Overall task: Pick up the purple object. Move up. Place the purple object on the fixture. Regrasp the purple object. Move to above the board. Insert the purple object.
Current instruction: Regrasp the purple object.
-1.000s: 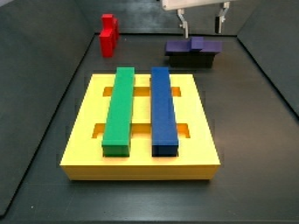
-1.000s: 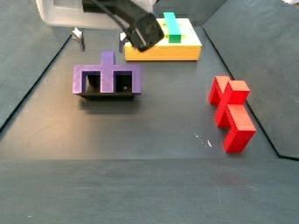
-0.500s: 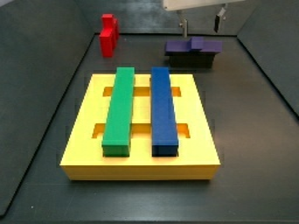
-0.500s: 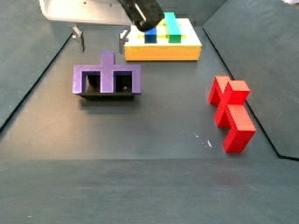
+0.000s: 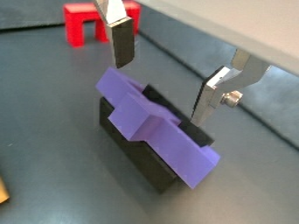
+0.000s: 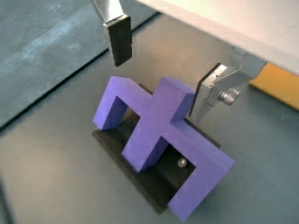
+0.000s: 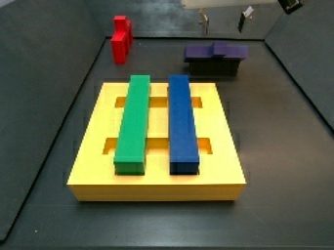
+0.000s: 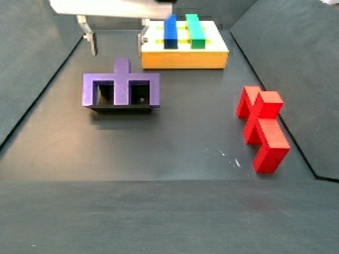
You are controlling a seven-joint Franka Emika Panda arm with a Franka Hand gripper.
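The purple object (image 8: 122, 90) rests on the black fixture (image 8: 127, 109), legs and middle tab lying flat. It is at the back of the floor in a side view (image 7: 216, 52). Both wrist views show it close up (image 5: 152, 128) (image 6: 155, 131), with the fixture (image 6: 149, 178) under it. My gripper (image 8: 117, 38) hangs open above the piece, clear of it. Its silver fingers (image 5: 121, 42) stand wide apart with nothing between them, and the gripper (image 7: 225, 15) sits near the frame's top edge.
The yellow board (image 7: 100, 146) carries a long green bar (image 7: 133, 120) and a blue bar (image 7: 182, 121). A red block (image 8: 263, 129) lies on the dark floor away from the fixture. Raised dark walls edge the floor.
The gripper has turned above the purple object, which stays still on the fixture.
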